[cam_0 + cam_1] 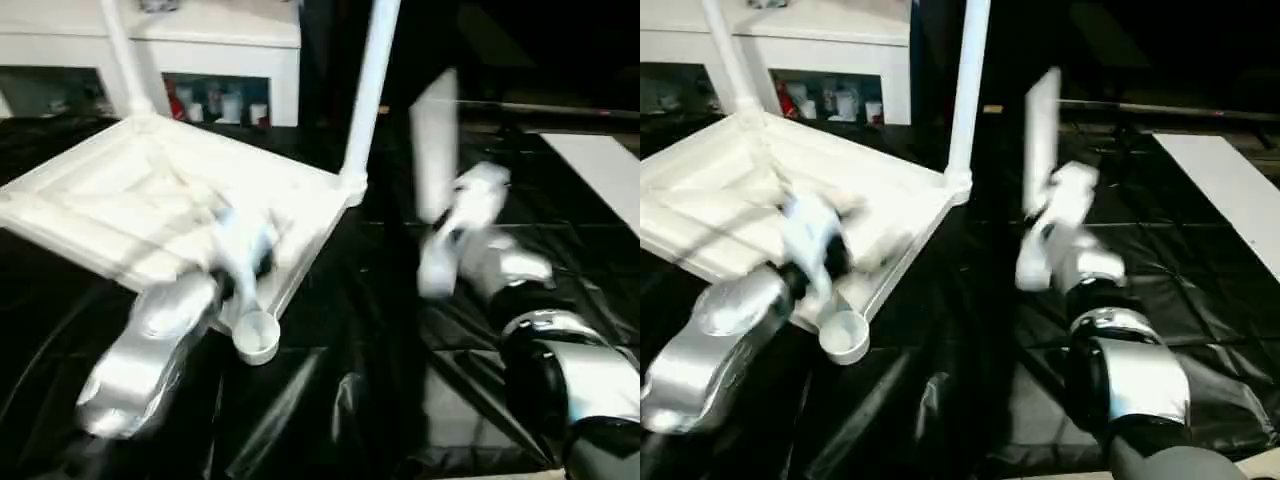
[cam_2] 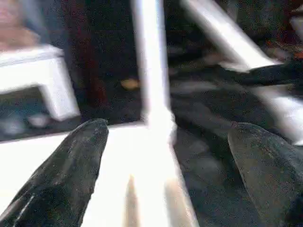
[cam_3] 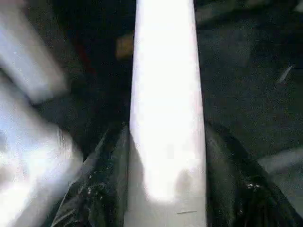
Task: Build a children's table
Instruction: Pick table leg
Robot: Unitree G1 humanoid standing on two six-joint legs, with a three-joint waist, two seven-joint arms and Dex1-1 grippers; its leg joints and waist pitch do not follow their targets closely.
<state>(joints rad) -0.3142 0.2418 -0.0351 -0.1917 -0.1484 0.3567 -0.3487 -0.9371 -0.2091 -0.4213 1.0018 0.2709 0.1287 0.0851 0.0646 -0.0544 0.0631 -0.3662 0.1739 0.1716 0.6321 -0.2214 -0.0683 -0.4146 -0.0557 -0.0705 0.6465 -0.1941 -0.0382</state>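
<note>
Right gripper (image 3: pixel 165 189) pinches a loose leg (image 1: pixel 433 145) upright; left gripper (image 2: pixel 165 156), fingers spread, moves above the upturned tabletop (image 1: pixel 130 210): align the leg's end squarely over the empty socket (image 1: pixel 256 335).

A crinkled black sheet (image 1: pixel 330 400) covers the surface before me, shiny where it catches light. Beyond its far edge I see a white cabinet (image 1: pixel 215 45), with small bottles and jars (image 1: pixel 215 100) of red, blue and white behind its glass doors. A pale flat panel (image 1: pixel 1230 190) lies well right of the cabinet.
</note>
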